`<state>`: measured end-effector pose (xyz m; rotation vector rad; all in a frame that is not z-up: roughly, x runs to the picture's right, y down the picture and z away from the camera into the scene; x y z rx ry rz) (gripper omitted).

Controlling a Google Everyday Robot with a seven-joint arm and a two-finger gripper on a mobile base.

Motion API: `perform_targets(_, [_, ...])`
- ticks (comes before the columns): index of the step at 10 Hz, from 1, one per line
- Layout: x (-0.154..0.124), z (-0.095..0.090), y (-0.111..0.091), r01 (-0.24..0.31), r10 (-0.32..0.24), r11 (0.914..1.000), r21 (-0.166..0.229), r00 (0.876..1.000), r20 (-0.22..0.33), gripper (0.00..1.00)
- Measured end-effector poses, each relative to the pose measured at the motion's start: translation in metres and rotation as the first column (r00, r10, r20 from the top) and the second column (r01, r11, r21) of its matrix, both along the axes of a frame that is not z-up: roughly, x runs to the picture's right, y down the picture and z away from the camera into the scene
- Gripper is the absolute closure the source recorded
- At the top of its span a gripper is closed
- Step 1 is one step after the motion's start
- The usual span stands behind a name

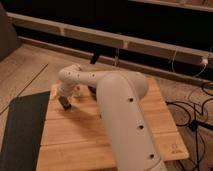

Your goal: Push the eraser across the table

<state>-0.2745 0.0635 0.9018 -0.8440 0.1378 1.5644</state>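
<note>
The wooden table (pixel 75 135) has a light plank top and fills the lower middle of the camera view. My white arm (pixel 120 115) reaches over it from the lower right towards its far left corner. My gripper (pixel 64 102) is low over the wood close to the table's left edge, its dark tip several centimetres above the top. I cannot tell the eraser apart from the dark gripper tip. A small dark patch (pixel 92 90) shows just behind the arm's wrist; I cannot tell what it is.
A dark grey mat (pixel 20 130) lies along the table's left side. Black cables (pixel 192 117) trail on the floor to the right. A dark wall with a low ledge (pixel 100 37) runs behind the table.
</note>
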Motion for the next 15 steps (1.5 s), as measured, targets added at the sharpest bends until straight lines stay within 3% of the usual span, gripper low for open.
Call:
perform_targets(5, [0.001,0.002,0.002,0.006,-0.006,1.0,-0.002,1.0,-0.002,0.35])
perform_targets(7, [0.006,0.014,-0.003,0.048,-0.047,0.9987,0.017,0.998,-0.027,0.35])
perform_targets(10, [-0.004,0.024,-0.014,0.16,-0.156,0.985,0.065,0.986,-0.059,0.35])
perform_targets(12, [-0.018,0.027,-0.006,0.195,-0.192,0.9794,0.054,0.98,-0.051,0.35])
perform_targets(15, [-0.049,0.03,0.02,0.221,-0.221,0.9752,-0.002,0.975,-0.003,0.35])
